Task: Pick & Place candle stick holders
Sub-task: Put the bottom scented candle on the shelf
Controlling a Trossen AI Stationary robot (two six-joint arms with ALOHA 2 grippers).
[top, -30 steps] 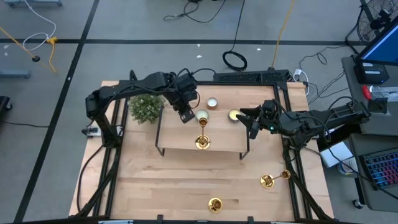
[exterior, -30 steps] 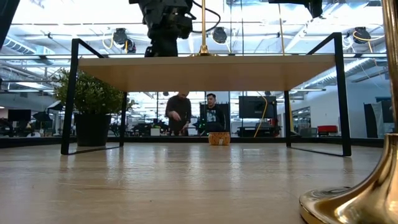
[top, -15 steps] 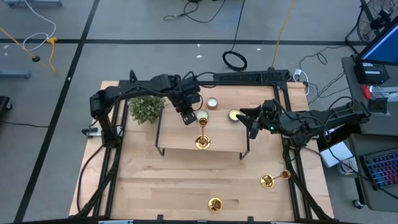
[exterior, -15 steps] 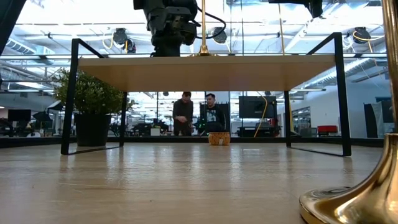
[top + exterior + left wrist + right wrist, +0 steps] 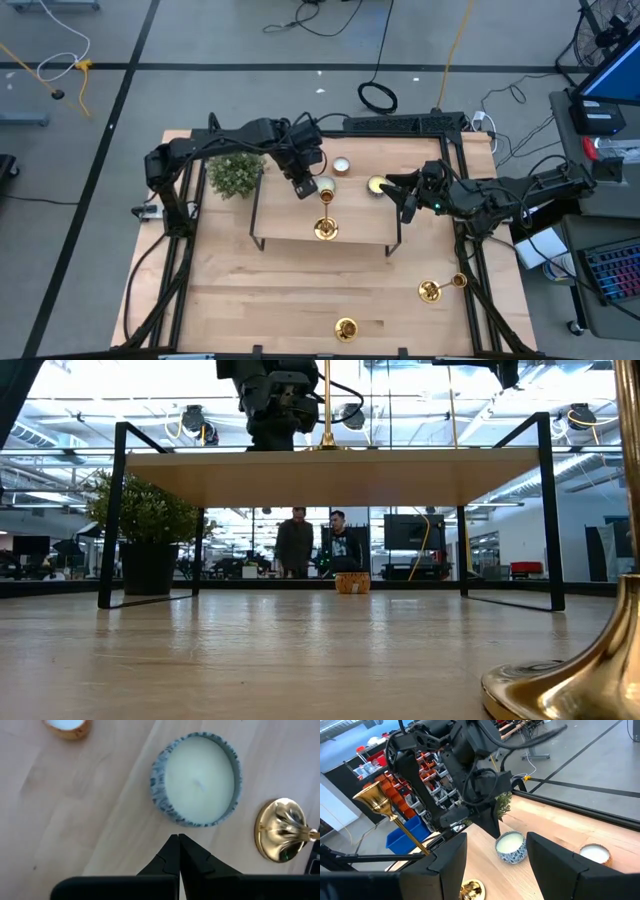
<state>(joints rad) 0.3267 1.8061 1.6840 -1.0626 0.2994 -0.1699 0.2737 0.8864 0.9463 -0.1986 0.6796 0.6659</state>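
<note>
- The left end effector [image 5: 303,186] hangs over the raised wooden shelf [image 5: 290,225] on the desk [image 5: 250,300], its fingers [image 5: 170,855] pressed together with nothing between them
- In the left wrist view the fingertips sit just above a round pale candle in a speckled blue-grey cup [image 5: 196,779], not touching it
- One brass candle stick holder [image 5: 326,215] stands upright on the shelf, just beside that candle; its round base [image 5: 281,829] shows next to the candle in the left wrist view
- A smaller tealight [image 5: 342,165] lies a little farther back on the desk behind the shelf, and another candle [image 5: 376,185] sits near the shelf's right end
- The right end effector [image 5: 398,190] is at the shelf's right end, close to that candle; its two fingers [image 5: 447,857] stand apart and hold nothing
- A second candle stick holder [image 5: 440,288] stands upright on the desk, near the right edge in front of the shelf
- A third candle stick holder [image 5: 346,328] stands near the desk's front edge; its base fills the corner of the low view [image 5: 575,670]
- A bushy green plant [image 5: 235,174] stands on the desk beside the shelf's left end
- Two people [image 5: 315,545] show far off in the room behind the desk
</note>
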